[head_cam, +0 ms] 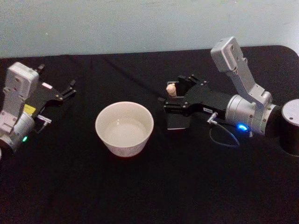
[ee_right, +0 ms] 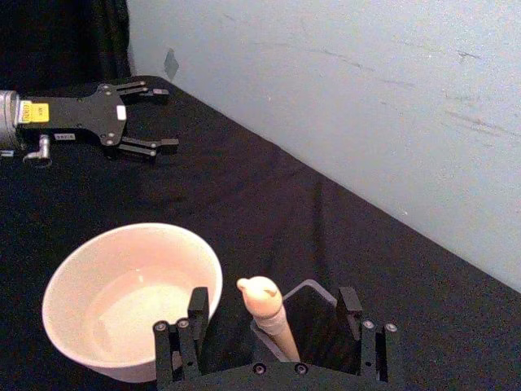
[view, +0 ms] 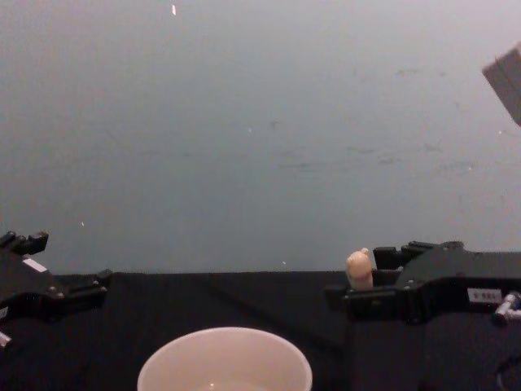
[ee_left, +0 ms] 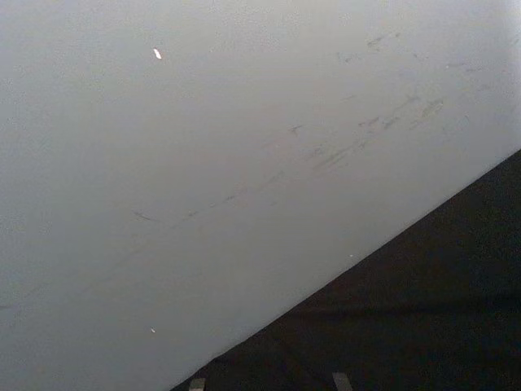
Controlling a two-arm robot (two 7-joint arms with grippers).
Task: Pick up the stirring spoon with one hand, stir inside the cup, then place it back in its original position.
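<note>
The stirring spoon [ee_right: 262,298] stands upright in the dark grey square holder [ee_right: 318,287], its cream knob top [head_cam: 171,88] poking out. My right gripper [ee_right: 274,309] is open, one finger on each side of the spoon's handle and neither touching it. In the chest view the knob [view: 358,268] rises between the black fingers of the right gripper [view: 365,277]. The wide cream-white cup [head_cam: 124,128] stands just to the left of the holder [head_cam: 177,122], with a little clear liquid in it. My left gripper [head_cam: 69,90] rests open at the table's far left, well away from the cup.
A black cloth covers the table [head_cam: 154,186], with a pale wall [view: 260,122] right behind it. The dark cylinder [head_cam: 291,126] at the right edge is a joint of my right arm. Bare cloth lies in front of the cup.
</note>
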